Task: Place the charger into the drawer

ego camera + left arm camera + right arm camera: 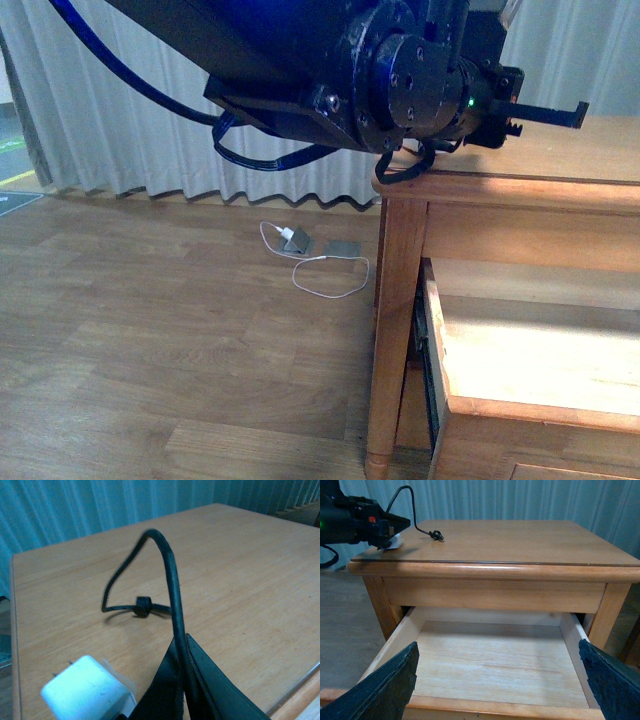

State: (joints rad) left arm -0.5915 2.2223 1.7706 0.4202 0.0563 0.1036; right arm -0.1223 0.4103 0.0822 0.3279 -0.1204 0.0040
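Wooden dresser (485, 592), worktop (520, 540) bare except at one front corner. Top drawer (570, 635) pulled well out, light interior empty. Right gripper (497, 650) hangs in front of the open drawer, jaws wide, holding nothing. Left gripper (182, 650) is over that worktop corner, jaws narrow, pinched on the black cable (170, 570). The charger (87, 692) sits on the worktop just beside those jaws, cable looping up and away. White plug (290, 236) with a thin white cable (330, 280) lies on the floor, well apart from the dresser.
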